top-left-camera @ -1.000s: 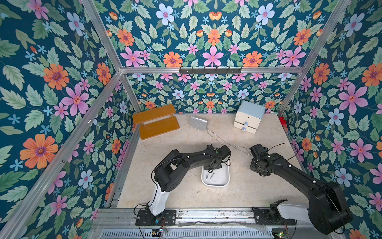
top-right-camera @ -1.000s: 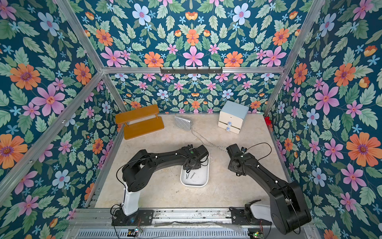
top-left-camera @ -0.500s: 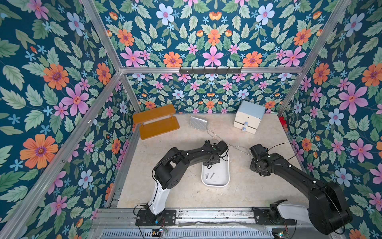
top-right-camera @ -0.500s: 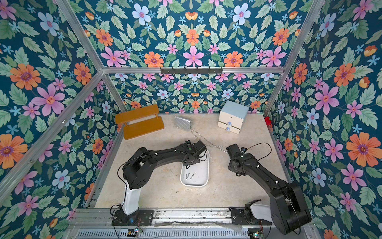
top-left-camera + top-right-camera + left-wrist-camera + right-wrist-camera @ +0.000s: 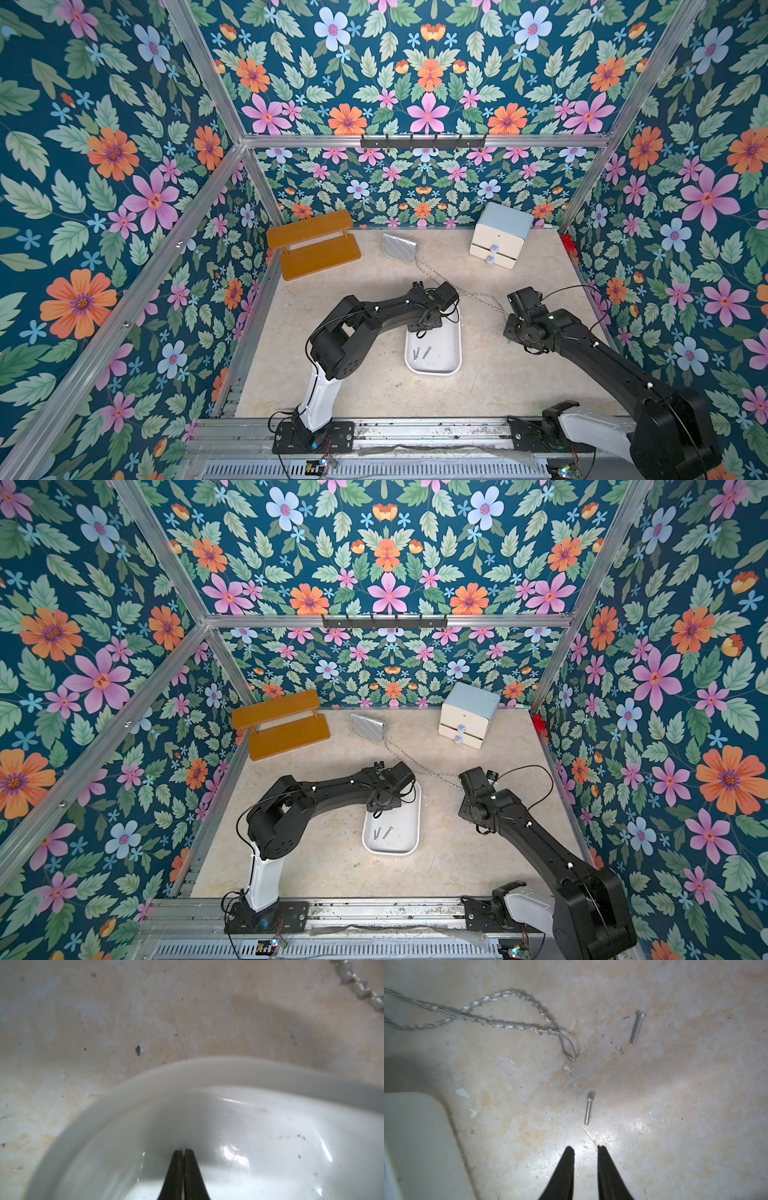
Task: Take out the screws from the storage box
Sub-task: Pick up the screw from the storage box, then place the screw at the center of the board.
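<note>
While screws (image 5: 425,353) lie in the box (image 5: 445,353), left fingers (image 5: 176,1167) are pressed together, right fingers (image 5: 566,1167) parted. A screw must be grasped next.

Stereo head: high over the near rail (image 5: 415,428), looked steeply down on the whole table (image 5: 519,386); left wrist camera: very close, faced the storage box (image 5: 207,1076) rim; right wrist camera: low over table, shared that box's corner.

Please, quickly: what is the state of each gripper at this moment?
Left gripper: closed, down in the white plastic rectangular tub; nothing visible in its grip.
Right gripper: open, holding nothing.
</note>
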### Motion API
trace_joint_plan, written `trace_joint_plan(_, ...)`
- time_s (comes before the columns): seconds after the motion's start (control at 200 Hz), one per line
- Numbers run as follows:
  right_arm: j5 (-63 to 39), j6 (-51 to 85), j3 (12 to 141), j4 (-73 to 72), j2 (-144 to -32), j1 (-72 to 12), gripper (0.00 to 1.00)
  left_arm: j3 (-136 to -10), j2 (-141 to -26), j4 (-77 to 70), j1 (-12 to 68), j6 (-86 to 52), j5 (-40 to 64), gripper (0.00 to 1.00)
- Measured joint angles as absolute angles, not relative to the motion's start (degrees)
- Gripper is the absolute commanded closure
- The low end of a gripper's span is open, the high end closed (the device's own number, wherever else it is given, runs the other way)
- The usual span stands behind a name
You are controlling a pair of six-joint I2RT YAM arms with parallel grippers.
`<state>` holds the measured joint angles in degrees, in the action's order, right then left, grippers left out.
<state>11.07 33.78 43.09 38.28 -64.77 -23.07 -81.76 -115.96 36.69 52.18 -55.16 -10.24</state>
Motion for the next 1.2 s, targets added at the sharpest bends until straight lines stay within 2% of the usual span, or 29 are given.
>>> trace_joint_plan(0.175, 11.3, 34.1, 46.8, 38.3, -59.9, -30.0, 0.71, -84.9, -104.7, 41.7, 52.5, -53.3, -9.4, 1.00)
trace_joint_plan(0.335, 13.9, 36.6, 52.4, 37.9, -65.0, -39.9, 0.73, -85.7, -96.5, 47.3, 52.2, -52.1, -12.4, 1.00)
trace_joint_plan(0.525, 16.4, 39.7, 60.2, 36.9, -78.4, -51.6, 0.74, -71.7, -84.0, 50.2, 48.0, -53.0, -14.4, 1.00)
trace_joint_plan(0.68, 16.5, 42.1, 62.8, 34.5, -85.8, -55.3, 0.75, -58.3, -75.5, 48.8, 42.2, -54.2, -14.7, 1.00)
trace_joint_plan(0.88, 16.4, 45.1, 64.4, 33.3, -91.9, -58.1, 0.75, -47.7, -72.7, 43.3, 39.3, -54.1, -14.5, 1.00)
trace_joint_plan(1.2, 14.1, 51.9, 64.8, 30.1, -101.8, -61.4, 0.73, -38.9, -77.4, 33.3, 37.7, -54.1, -13.1, 1.00)
